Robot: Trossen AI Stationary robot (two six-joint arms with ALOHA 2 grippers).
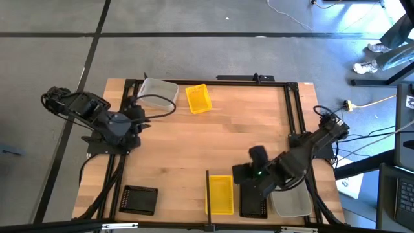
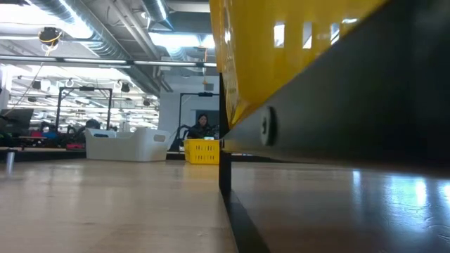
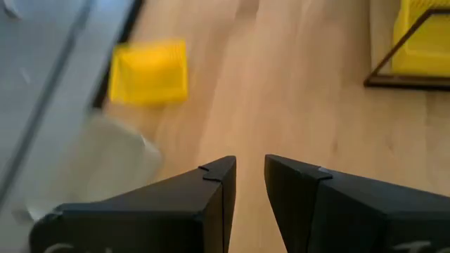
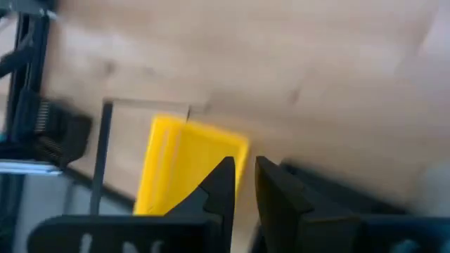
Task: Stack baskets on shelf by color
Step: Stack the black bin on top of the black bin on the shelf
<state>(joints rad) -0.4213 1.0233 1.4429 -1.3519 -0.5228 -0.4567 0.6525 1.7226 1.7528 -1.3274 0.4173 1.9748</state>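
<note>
Here the right claw (image 1: 248,173) hangs slightly parted, gripping nothing, above the black basket (image 1: 253,202) on the shelf (image 1: 249,210), beside a yellow basket (image 1: 220,193). The left claw (image 1: 137,116), narrowly parted, moves near the translucent basket (image 1: 157,93).

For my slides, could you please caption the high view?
Right gripper over the black basket beside the yellow basket; left gripper moves near the translucent basket.

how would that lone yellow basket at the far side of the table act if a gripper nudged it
The yellow basket looks thin slotted plastic, so probably light; it would likely slide on the smooth wooden table rather than resist. Its flat rectangular base suggests no rolling. Being low and wide, it seems unlikely to tip, though it may swivel if pushed off-centre.
</note>
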